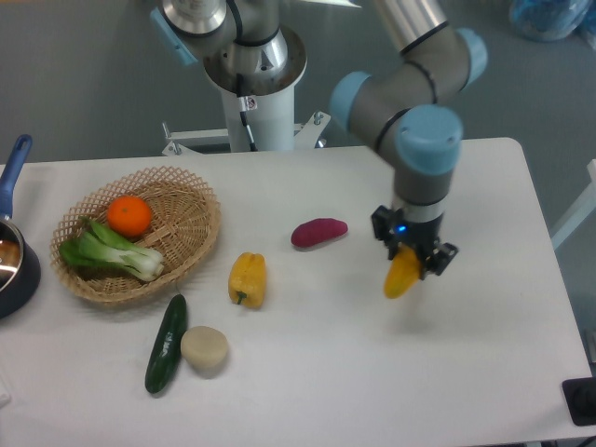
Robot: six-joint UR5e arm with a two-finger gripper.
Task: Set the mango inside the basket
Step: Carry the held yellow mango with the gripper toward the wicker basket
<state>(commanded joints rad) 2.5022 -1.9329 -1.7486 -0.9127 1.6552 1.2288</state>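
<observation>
My gripper (408, 258) is clamped on the mango (402, 275), which hangs tilted above bare white table (466, 363), right of the purple sweet potato (318, 232) and well in from the table's right and front edges. Between me and the wicker basket (191, 200) at the left lie the sweet potato and the yellow bell pepper (247, 278), with a cucumber (166, 343) and a pale round thing, perhaps a potato (205, 348), nearer the front. The basket holds an orange (128, 215) and a bok choy (110, 250); a dark pot (13, 270) with a blue handle sits at the left edge.
</observation>
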